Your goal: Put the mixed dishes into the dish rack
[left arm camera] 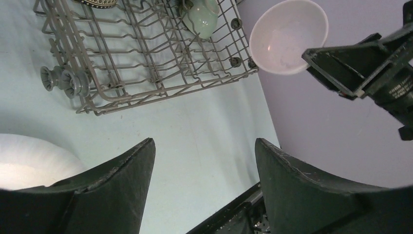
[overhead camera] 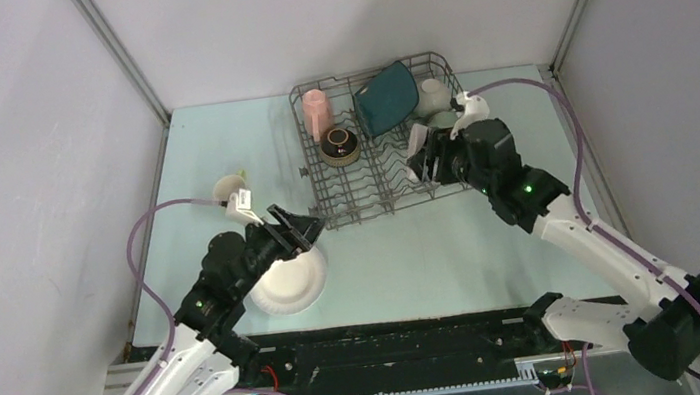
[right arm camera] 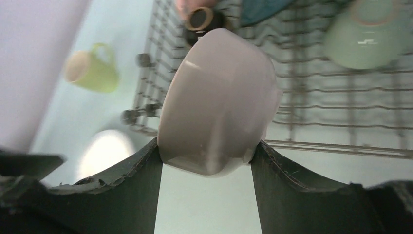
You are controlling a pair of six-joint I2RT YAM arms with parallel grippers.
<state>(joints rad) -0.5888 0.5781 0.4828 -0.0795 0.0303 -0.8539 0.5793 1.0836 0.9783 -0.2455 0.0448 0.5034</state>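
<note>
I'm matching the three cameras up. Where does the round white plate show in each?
Top view: the plate, lower left of centre, on the table near the dish rack's front-left corner.
Left wrist: bottom left edge, partly cut off.
Right wrist: blurred pale disc, lower left.
Shared landmark: the dish rack.

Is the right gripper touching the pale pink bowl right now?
Touching. The right wrist view shows the pale pink bowl wedged between the fingers of the right gripper, both its sides pressed against their inner faces, with no gap.
</note>
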